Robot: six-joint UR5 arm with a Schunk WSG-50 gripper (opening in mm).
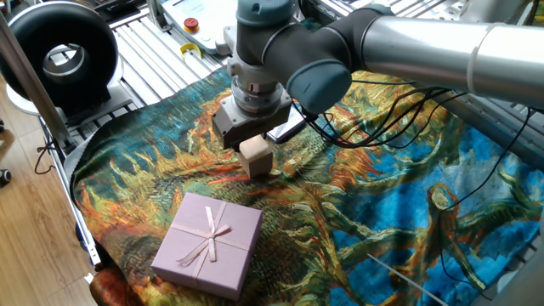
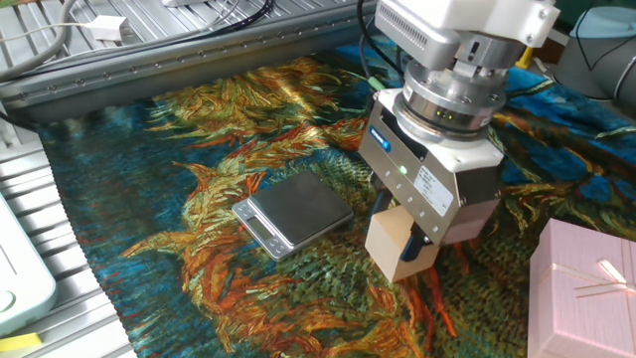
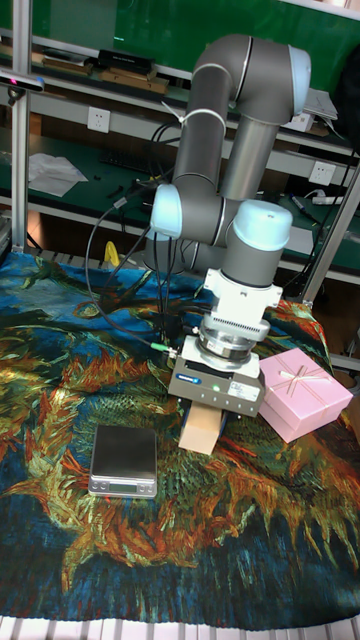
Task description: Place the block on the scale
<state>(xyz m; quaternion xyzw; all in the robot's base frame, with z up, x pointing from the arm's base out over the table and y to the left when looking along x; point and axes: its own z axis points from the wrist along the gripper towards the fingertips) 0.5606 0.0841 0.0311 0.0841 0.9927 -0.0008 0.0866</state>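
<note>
My gripper point(image 2: 405, 239) is shut on the tan block point(image 2: 390, 246), which sticks out below the fingers close over the patterned cloth. I cannot tell whether the block touches the cloth. The scale point(image 2: 295, 212), a flat silver-topped slab, lies on the cloth a short way to the left of the block, bare on top. In the tall fixed view the block point(image 3: 203, 432) hangs under the gripper point(image 3: 207, 418), right of the scale point(image 3: 124, 460). From the one fixed view the block point(image 1: 256, 158) shows under the gripper point(image 1: 253, 151), and the arm hides most of the scale point(image 1: 289, 129).
A pink gift box point(image 1: 208, 244) with a ribbon lies on the cloth close to the gripper, also seen as the pink box point(image 2: 586, 293) at the right edge. Black cables point(image 1: 374, 127) trail from the arm. A metal slatted table edge point(image 2: 149, 60) borders the cloth.
</note>
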